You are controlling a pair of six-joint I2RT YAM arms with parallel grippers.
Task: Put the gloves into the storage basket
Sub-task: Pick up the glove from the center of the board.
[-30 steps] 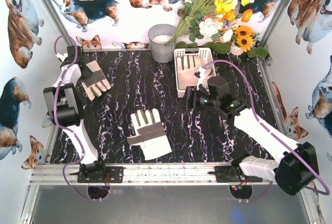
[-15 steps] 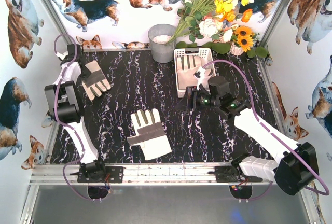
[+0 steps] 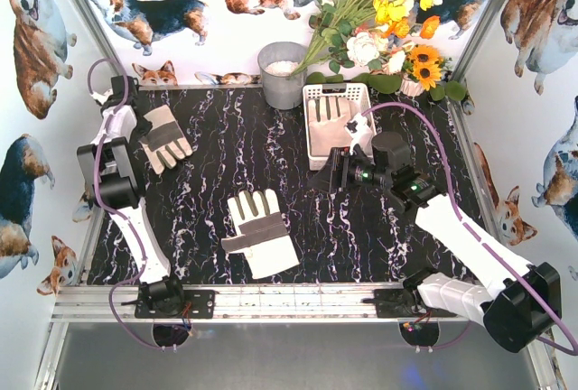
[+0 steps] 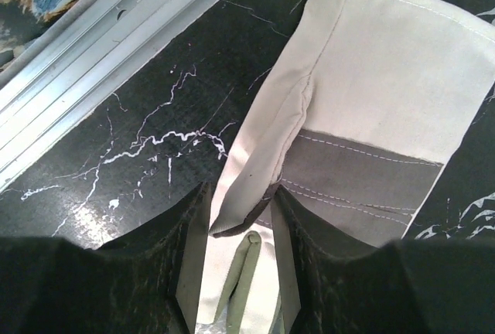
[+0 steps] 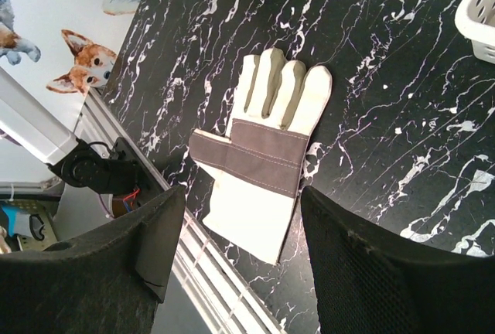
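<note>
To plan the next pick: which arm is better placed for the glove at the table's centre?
Right: the right claw, open, faces the centre glove; the left claw straddles the far-left glove.

Black veined table [image 3: 235, 146]: left glove [image 3: 164, 137], centre glove [image 3: 260, 232], white basket [image 3: 336, 89] and grey bucket [image 3: 283, 78] behind.

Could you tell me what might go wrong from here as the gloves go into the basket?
The left claw pinches only a narrow fold of the grey-panelled cream fabric glove beside the aluminium rail, so it may slip free on lifting. Carried across, the hanging glove could snag the rim of the white slotted plastic basket, which already holds another glove.
</note>
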